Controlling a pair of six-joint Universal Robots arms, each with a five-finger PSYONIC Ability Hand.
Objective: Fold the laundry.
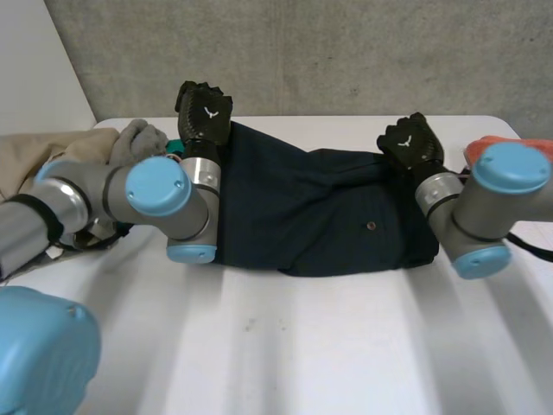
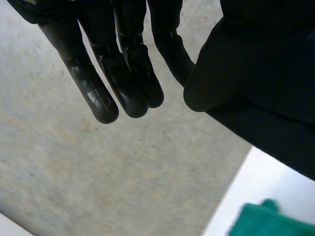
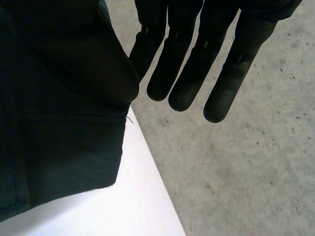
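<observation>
A dark navy garment [image 1: 311, 207] with a small button lies spread across the white table [image 1: 302, 346]. My left hand [image 1: 205, 112] is raised at its far left corner, my right hand [image 1: 410, 143] at its far right corner. In the left wrist view the fingers [image 2: 98, 93] are straight, and the garment [image 2: 275, 98] is bunched against the thumb side and pinched there. The right wrist view shows the same: straight fingers [image 3: 182, 88] with the garment [image 3: 59, 123] caught at the thumb side, its corner hanging to the table.
A beige cloth pile [image 1: 43, 156] and a grey cloth [image 1: 138, 138] lie at the far left, with a green cloth [image 2: 266, 221] by my left hand. A red item [image 1: 492, 143] sits at the far right. A concrete wall stands behind the table.
</observation>
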